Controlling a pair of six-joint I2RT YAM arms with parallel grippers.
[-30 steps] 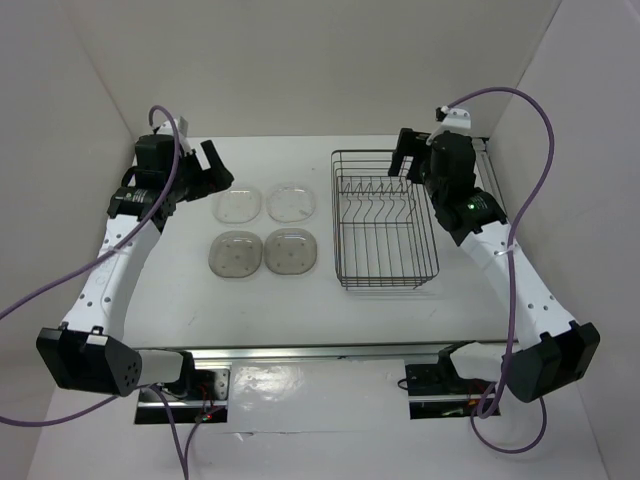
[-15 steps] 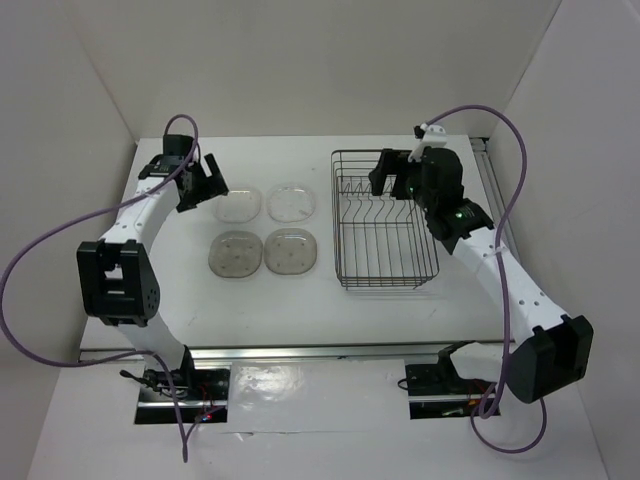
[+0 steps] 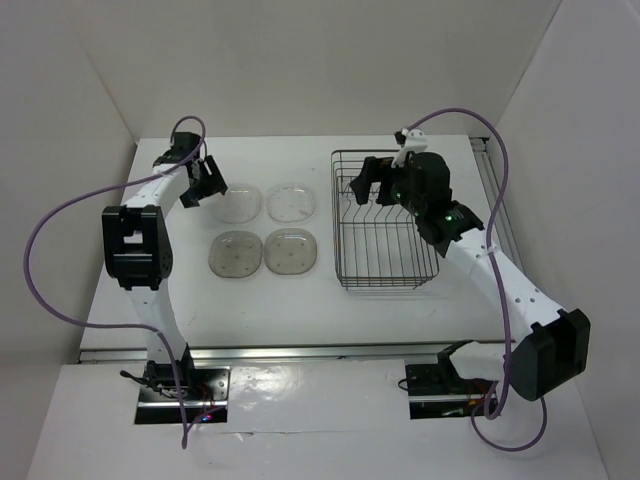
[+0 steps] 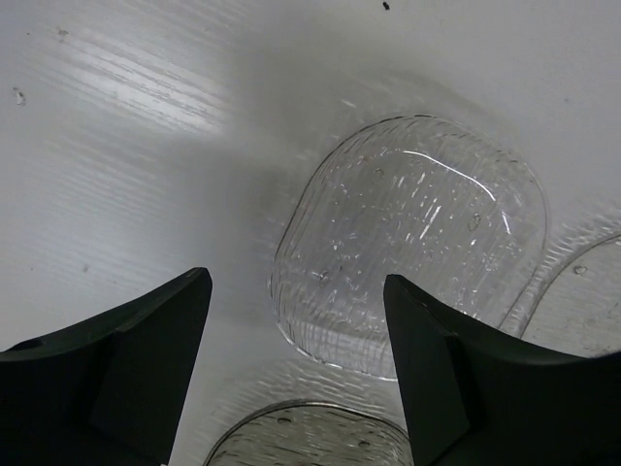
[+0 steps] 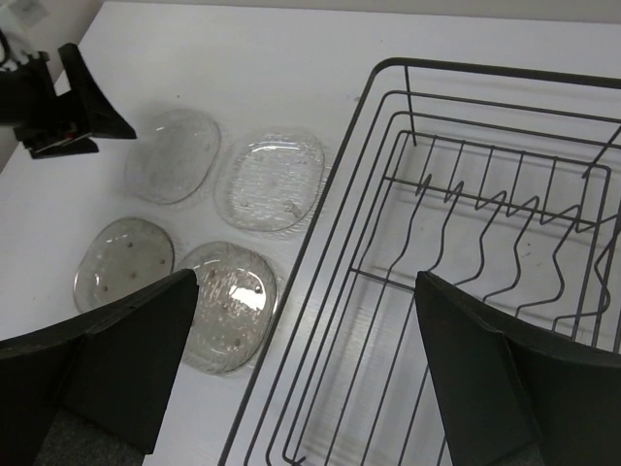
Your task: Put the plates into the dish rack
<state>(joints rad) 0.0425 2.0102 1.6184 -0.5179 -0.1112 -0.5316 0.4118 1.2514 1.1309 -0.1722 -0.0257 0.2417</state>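
While plates [image 3: 291,203] lie flat on table [image 3: 300,310] | dish rack [image 3: 385,225] just beside

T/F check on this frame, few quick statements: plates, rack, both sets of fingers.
1. All four plates lie flat on the table, left of the dish rack. True.
2. One plate already stands between the rack's prongs. False: the rack holds no plate.
3. The left gripper has its fingers spread by the far-left clear plate. True.
4. The right gripper carries a plate. False: its fingers are open and empty, above the rack.
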